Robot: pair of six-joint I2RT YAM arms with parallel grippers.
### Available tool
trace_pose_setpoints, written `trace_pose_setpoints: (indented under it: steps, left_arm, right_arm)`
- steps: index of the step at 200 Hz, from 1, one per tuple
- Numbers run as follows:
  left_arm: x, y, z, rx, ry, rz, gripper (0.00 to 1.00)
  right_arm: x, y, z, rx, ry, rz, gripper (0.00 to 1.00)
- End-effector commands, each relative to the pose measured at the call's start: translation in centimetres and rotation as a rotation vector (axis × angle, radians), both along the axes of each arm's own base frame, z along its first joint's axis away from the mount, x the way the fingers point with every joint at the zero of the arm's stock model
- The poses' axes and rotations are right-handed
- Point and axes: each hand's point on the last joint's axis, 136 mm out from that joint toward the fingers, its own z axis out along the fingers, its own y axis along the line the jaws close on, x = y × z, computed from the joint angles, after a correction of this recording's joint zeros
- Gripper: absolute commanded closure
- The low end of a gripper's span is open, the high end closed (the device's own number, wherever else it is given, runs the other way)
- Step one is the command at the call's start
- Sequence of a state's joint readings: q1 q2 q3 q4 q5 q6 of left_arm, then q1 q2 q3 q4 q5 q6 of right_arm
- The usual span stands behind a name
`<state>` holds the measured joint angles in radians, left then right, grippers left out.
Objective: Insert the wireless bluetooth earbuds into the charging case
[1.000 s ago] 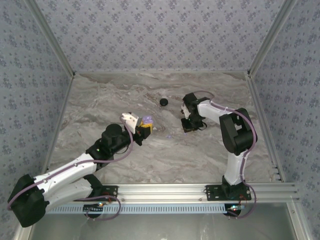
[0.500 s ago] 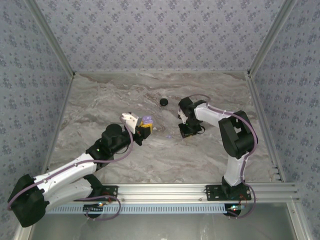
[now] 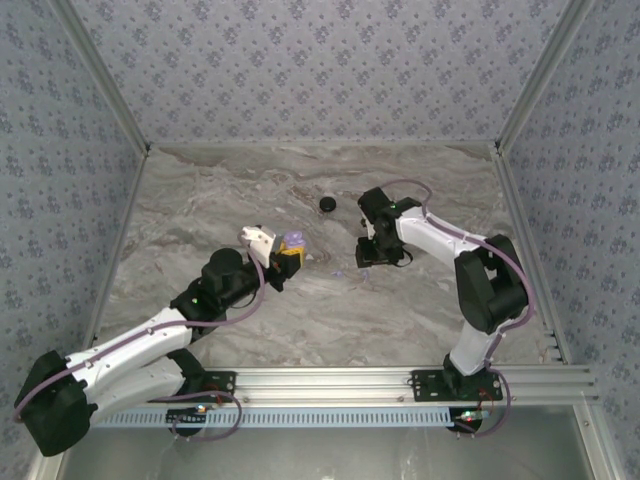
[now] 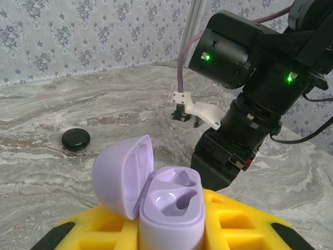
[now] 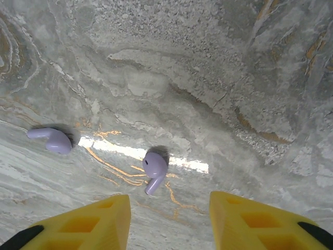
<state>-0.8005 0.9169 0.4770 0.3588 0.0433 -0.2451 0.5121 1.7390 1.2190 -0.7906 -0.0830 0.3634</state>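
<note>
The pale lilac charging case (image 4: 169, 205) stands upright between my left gripper's (image 4: 169, 232) yellow fingers, which are shut on it. Its lid hangs open to the left and both sockets are empty. In the top view the case (image 3: 293, 241) sits left of centre. Two lilac earbuds lie on the marble in the right wrist view: one (image 5: 154, 167) just ahead of the gap between my right gripper's (image 5: 169, 202) fingers, the other (image 5: 51, 140) off to the left. The right gripper (image 3: 371, 256) points down at the table, open and holding nothing.
A round black puck (image 3: 327, 204) lies on the marble table (image 3: 420, 320) beyond both grippers, also seen at the left in the left wrist view (image 4: 75, 139). The right arm's black wrist (image 4: 244, 99) hangs close behind the case. Patterned walls enclose the table.
The right gripper's jaws have opened and it has shifted a little to the left over the earbuds, its elbow swinging right. The left arm and the case have not moved.
</note>
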Motion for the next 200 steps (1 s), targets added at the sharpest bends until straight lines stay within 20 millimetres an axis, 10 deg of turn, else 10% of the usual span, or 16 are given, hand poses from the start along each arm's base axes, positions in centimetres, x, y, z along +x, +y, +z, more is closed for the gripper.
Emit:
trace_pose_setpoints:
  steps: [1, 200]
  left_arm:
    - [-0.3, 0.0, 1.3, -0.033, -0.028, -0.009, 0.75]
    - [-0.3, 0.0, 1.1, -0.031, -0.034, -0.009, 0.75]
  right_arm:
    - [-0.2, -0.2, -0.1, -0.03, 0.015, -0.139, 0.53]
    - [-0.1, 1.3, -4.0, -0.112, 0.07, -0.239, 0.6]
